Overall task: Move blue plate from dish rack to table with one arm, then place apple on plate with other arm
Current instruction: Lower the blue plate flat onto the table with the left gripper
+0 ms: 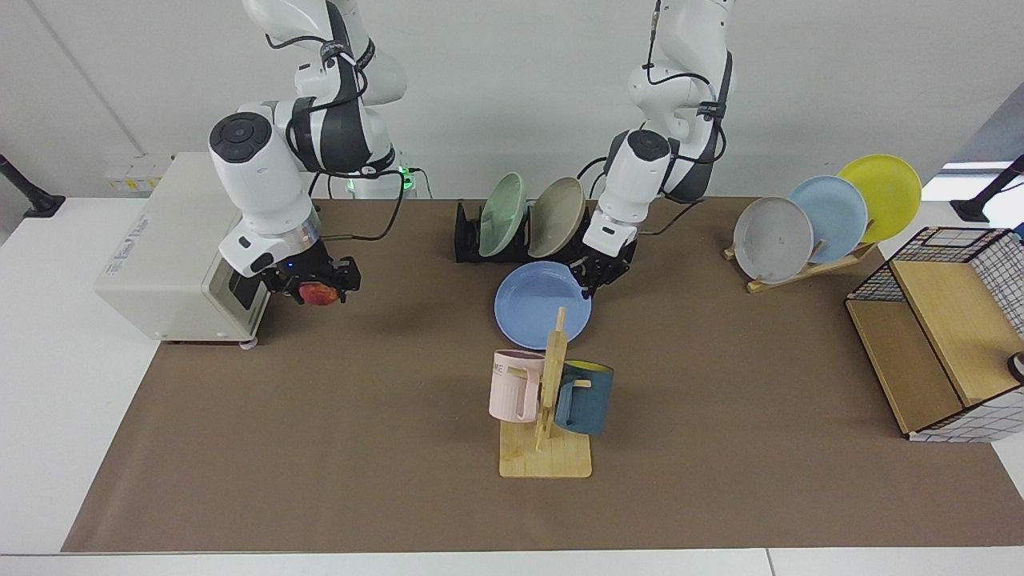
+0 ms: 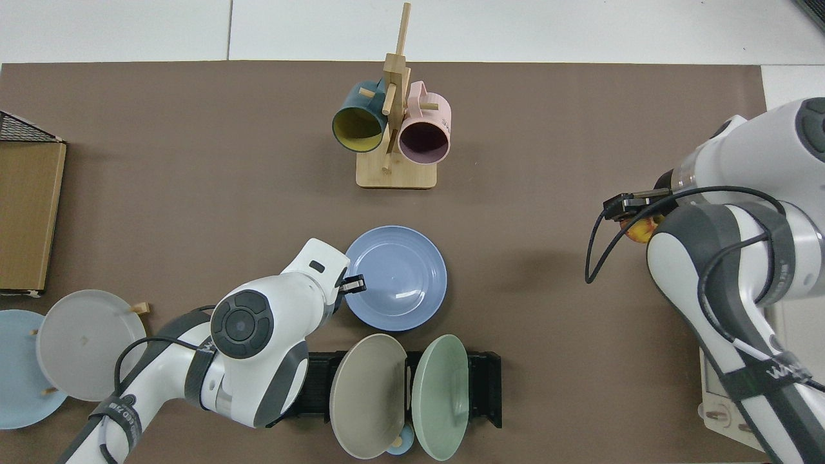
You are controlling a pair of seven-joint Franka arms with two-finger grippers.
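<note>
The blue plate (image 1: pixel 542 304) (image 2: pixel 398 277) is round, a matte periwinkle, with a shallow raised rim and faint rings inside. It lies low over the brown mat of the desk (image 1: pixel 360 448) (image 2: pixel 193 161); whether it touches the mat I cannot tell. My left pincer (image 1: pixel 593 274) (image 2: pixel 353 284) is closed on its rim, so the plate spreads out from my fingers toward the mug stand (image 1: pixel 546 416) (image 2: pixel 394 129). Just behind my left pincer stands the black dish rack (image 1: pixel 472 236) (image 2: pixel 483 386), holding a tan plate (image 1: pixel 558 216) (image 2: pixel 367 393) and a green plate (image 1: pixel 502 214) (image 2: pixel 441 393) on edge.

My right pincer (image 1: pixel 316 284) (image 2: pixel 635 216) hangs above the mat, well apart from the plate, and grips the apple (image 1: pixel 319 294) (image 2: pixel 642 228), red with yellow patches. Right beside this pincer sits a cream box (image 1: pixel 172 256) with a small printed label on its side, too small for me to read.

The pink mug (image 1: pixel 512 384) (image 2: pixel 422 132) on the stand shows the letters "ME" near its rim; a dark teal mug (image 1: pixel 584 396) (image 2: pixel 358 125) hangs opposite. Out past my left arm, a slanted wooden stand (image 1: pixel 808 268) carries a grey plate (image 1: pixel 772 238) (image 2: pixel 84 341), a pale blue plate (image 1: pixel 830 206) (image 2: pixel 16 367) and a yellow plate (image 1: pixel 880 196). My arm sleeves carry writing, but I cannot make it out.
</note>
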